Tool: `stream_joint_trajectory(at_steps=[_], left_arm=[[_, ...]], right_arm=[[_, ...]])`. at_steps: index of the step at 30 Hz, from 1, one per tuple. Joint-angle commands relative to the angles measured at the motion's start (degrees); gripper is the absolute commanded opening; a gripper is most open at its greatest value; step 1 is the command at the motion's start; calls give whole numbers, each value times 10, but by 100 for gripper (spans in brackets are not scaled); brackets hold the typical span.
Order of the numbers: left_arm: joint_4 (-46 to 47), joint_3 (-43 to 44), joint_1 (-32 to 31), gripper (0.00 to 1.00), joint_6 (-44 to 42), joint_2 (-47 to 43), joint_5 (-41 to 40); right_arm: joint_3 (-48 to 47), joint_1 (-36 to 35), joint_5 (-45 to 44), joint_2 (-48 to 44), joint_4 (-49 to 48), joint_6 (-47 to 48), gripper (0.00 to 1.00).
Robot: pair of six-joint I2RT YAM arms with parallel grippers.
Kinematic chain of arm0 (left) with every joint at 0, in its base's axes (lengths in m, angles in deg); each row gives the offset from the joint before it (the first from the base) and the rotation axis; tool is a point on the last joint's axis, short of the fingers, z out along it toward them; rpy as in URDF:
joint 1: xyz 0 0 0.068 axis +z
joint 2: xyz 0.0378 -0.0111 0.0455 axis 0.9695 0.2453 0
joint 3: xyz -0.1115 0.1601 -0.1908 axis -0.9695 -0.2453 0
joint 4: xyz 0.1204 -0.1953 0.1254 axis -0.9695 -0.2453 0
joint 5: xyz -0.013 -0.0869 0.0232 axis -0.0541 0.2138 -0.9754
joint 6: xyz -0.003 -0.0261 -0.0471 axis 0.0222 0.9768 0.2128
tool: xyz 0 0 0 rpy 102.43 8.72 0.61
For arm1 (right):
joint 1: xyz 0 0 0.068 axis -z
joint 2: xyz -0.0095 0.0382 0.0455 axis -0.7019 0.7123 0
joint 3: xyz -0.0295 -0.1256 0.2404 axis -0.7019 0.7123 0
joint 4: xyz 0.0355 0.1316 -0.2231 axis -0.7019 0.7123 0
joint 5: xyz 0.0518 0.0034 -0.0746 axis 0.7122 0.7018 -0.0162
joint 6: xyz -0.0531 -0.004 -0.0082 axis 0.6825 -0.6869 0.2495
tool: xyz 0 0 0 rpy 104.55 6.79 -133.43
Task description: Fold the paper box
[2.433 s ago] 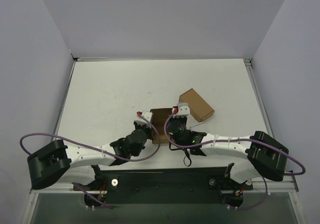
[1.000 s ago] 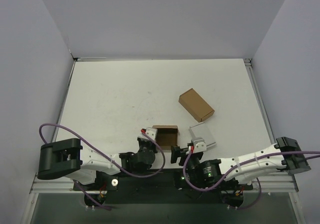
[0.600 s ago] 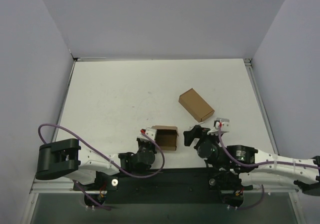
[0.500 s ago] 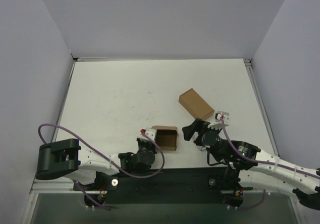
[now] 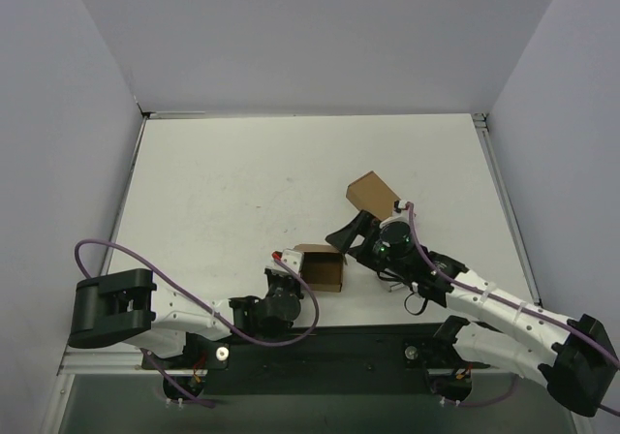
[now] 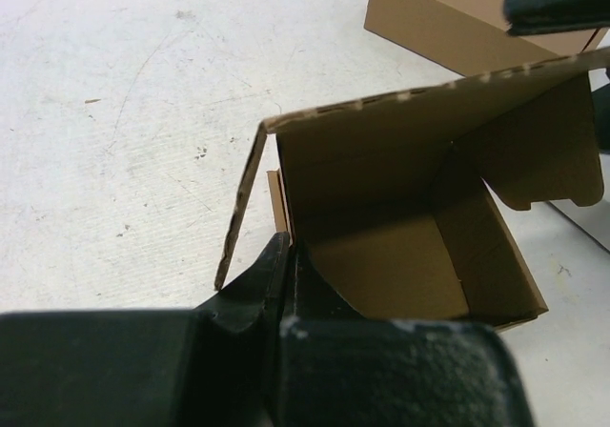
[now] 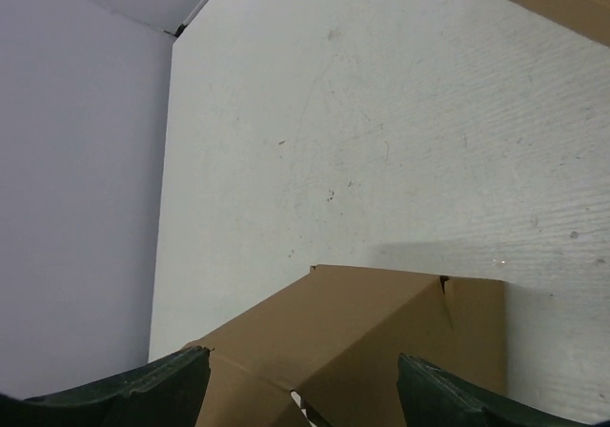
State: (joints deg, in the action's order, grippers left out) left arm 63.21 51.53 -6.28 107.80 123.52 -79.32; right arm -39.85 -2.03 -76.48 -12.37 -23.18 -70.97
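Both the left arm [image 5: 184,311] and the right arm [image 5: 492,300] have white link shells, dotted with small dark fasteners, between chunky black joint housings. A purple cable [image 5: 97,242] loops off the left arm, and another [image 5: 418,248] runs along the right. A red tab [image 5: 278,256] marks the left wrist. The left gripper [image 6: 286,265] is glossy black with white flecks, while the right gripper [image 7: 305,389] has dark greenish fingers [image 7: 176,377].

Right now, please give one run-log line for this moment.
left tool: shut on paper box wall | right tool: open, by its lid | box: flaps open
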Motion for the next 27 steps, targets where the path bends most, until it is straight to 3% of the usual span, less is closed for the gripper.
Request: stream_joint_trajectory(at_steps=[1, 9, 18, 27], left_arm=[[-40, -10, -5, 0, 5, -3, 10], [-33, -8, -9, 0, 5, -1, 20], [-27, -8, -11, 0, 5, 2, 27], [-58, -11, -11, 0, 23, -20, 23]], right_arm=[[25, 7, 50, 33, -104, -48, 79], [47, 11, 83, 88, -210, -103, 76], [47, 9, 83, 106, -253, -129, 74], [62, 2, 21, 63, -152, -62, 69]])
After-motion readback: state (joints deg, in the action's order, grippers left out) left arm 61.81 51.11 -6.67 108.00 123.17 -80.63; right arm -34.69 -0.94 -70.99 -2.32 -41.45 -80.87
